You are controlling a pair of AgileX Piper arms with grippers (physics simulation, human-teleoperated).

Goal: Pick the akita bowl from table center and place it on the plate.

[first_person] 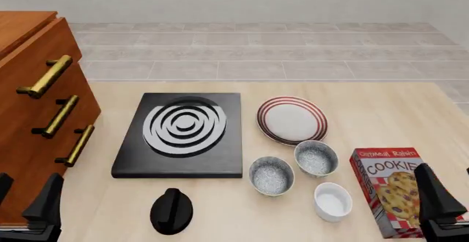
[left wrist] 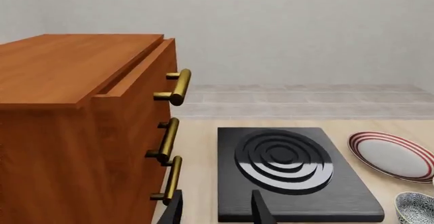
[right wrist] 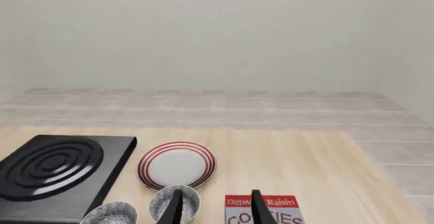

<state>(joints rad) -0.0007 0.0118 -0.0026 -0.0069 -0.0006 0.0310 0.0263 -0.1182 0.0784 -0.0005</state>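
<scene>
Two small round akita bowls, speckled dark grey inside with pale grey-white rims, sit side by side near the middle of the pale wooden bench (first_person: 381, 110). One speckled bowl (first_person: 271, 175) lies a little nearer the front edge; the other speckled bowl (first_person: 316, 158) is just beside it, towards the right edge and slightly further back. Which of the two the task means cannot be told. Both sit upright and free of any gripper.

Just behind them lies the round flat white plate (first_person: 291, 119) with dark red concentric stripes around its rim, bare and glossy. In front of the bowls, nearer the front edge, stands a smaller plain white bowl (first_person: 333, 200). A red oatmeal-raisin cookie box (first_person: 388, 187) lies flat near the front right corner. Left of the plate is a black square stove (first_person: 180, 134) with white rings, matte and slab-like, and before it a black rounded knob-like object (first_person: 171, 210). A reddish wooden drawer cabinet (first_person: 33, 116) with brass bar handles (first_person: 45, 76) occupies the left edge.

The right gripper (first_person: 447, 209) hovers over the cookie box, well apart from both bowls, its dark fingers spread with nothing between them. The left gripper (first_person: 26, 201) hangs at the front left corner beside the cabinet, also parted and empty, well away from the bowls.
</scene>
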